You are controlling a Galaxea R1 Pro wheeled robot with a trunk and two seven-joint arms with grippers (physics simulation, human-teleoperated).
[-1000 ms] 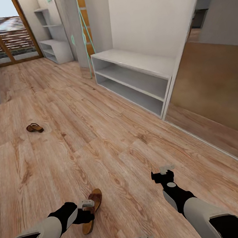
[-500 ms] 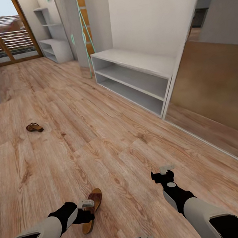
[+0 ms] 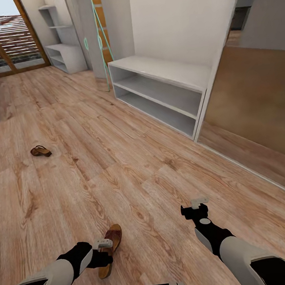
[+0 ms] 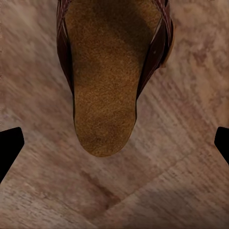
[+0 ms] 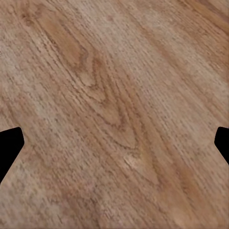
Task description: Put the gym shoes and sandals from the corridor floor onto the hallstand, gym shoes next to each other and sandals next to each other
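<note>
Wood-plank corridor floor [image 3: 131,161] runs everywhere, and one brown sandal [image 3: 109,250] lies flat on it right under the left gripper [image 3: 102,243], whose wrist camera looks straight down at the tan footbed [image 4: 107,81] with the fingers spread wide and holding nothing yet. Main risk as I see it: the sandal is low and flat, so the fingers could scrape the planks or just shove it along instead of catching an edge, or pinch only a strap and let it dangle. Right gripper [image 3: 198,204] is also wide open and empty over bare floor. Second sandal [image 3: 41,151] sits well apart, off to the left. White hallstand [image 3: 163,89] waits ahead against the wall, its top and shelves bare, with nothing blocking the way.
</note>
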